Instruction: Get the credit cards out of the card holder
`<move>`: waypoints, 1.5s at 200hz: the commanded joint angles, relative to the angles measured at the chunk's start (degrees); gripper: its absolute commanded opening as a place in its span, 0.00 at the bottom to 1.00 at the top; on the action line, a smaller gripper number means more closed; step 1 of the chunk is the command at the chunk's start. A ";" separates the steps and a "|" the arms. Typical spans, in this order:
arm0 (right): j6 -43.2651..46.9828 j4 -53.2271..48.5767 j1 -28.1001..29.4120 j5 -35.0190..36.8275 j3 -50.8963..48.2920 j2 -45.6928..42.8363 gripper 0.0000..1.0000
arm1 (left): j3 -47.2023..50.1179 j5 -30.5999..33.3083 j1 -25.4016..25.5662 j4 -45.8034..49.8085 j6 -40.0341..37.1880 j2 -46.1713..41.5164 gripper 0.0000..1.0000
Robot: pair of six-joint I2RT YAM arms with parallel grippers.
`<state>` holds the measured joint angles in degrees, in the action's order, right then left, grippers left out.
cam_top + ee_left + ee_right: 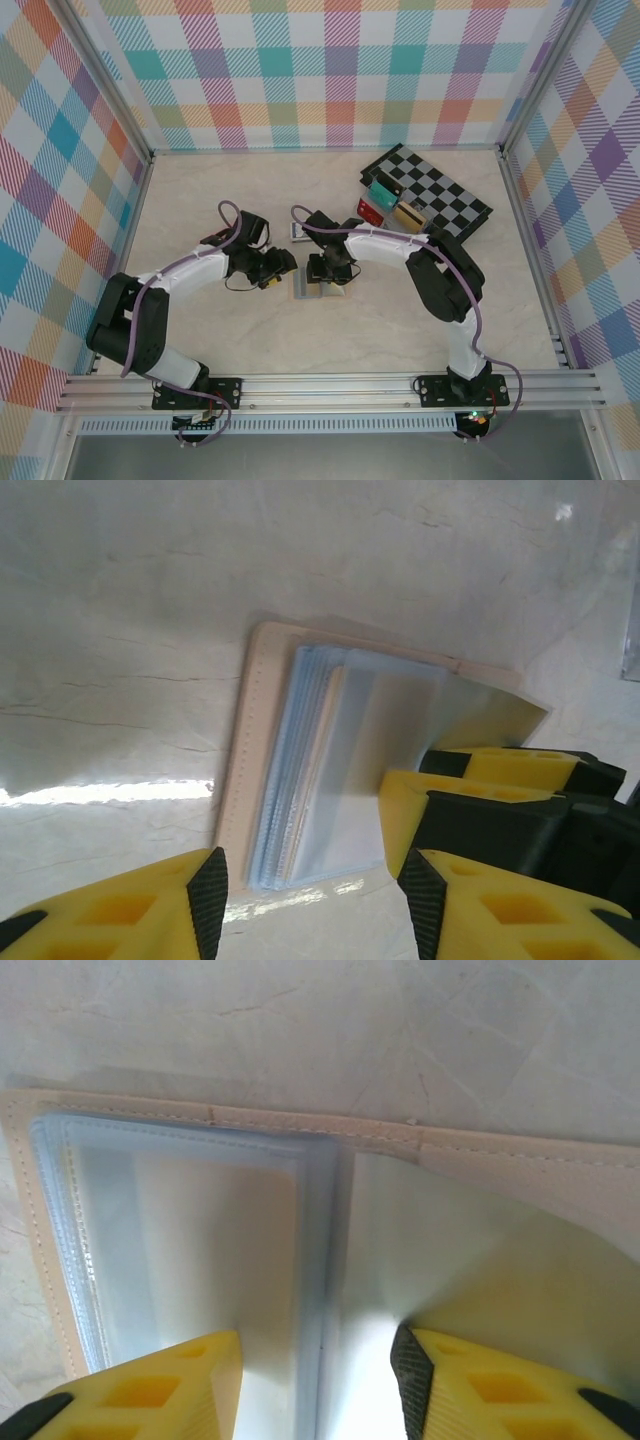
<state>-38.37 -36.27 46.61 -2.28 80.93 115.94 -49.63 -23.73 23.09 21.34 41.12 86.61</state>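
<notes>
The card holder (pixel 312 289) lies open on the table, with a tan outside (pixel 240 770) and blue-grey clear sleeves (pixel 190 1230). My right gripper (pixel 315 1375) is open, its fingertips down on the sleeves on either side of the centre fold (pixel 325 1260). It stands over the holder's far part in the top view (pixel 328 270), and its yellow fingers (pixel 470 790) rest one on each page. My left gripper (pixel 315 910) is open just short of the holder's near edge, at its left in the top view (pixel 280 270). No red or yellow credit card shows in the holder; any cards are hidden in the sleeves.
A checkerboard (pixel 440 195) lies at the back right with a rack of coloured cards (pixel 390 205) on its near corner. A small pale flat rectangle (pixel 299 230) lies on the table behind the grippers. Patterned walls close in the table on three sides.
</notes>
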 commanded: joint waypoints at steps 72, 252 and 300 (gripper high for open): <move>0.05 -2.36 0.32 2.91 -1.78 3.95 0.32 | 0.86 -9.51 -0.09 -4.91 0.36 5.97 0.39; -1.60 2.37 -0.63 -0.81 -5.45 1.28 0.22 | -0.01 -12.43 2.79 -8.77 0.20 9.45 0.31; -2.19 8.45 -1.50 -4.69 -8.75 -3.44 0.21 | -0.38 -13.45 3.28 -10.38 0.95 10.94 0.28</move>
<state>-39.24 -30.74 45.32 -3.99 75.29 113.25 -49.32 -35.40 25.78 12.86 41.21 96.33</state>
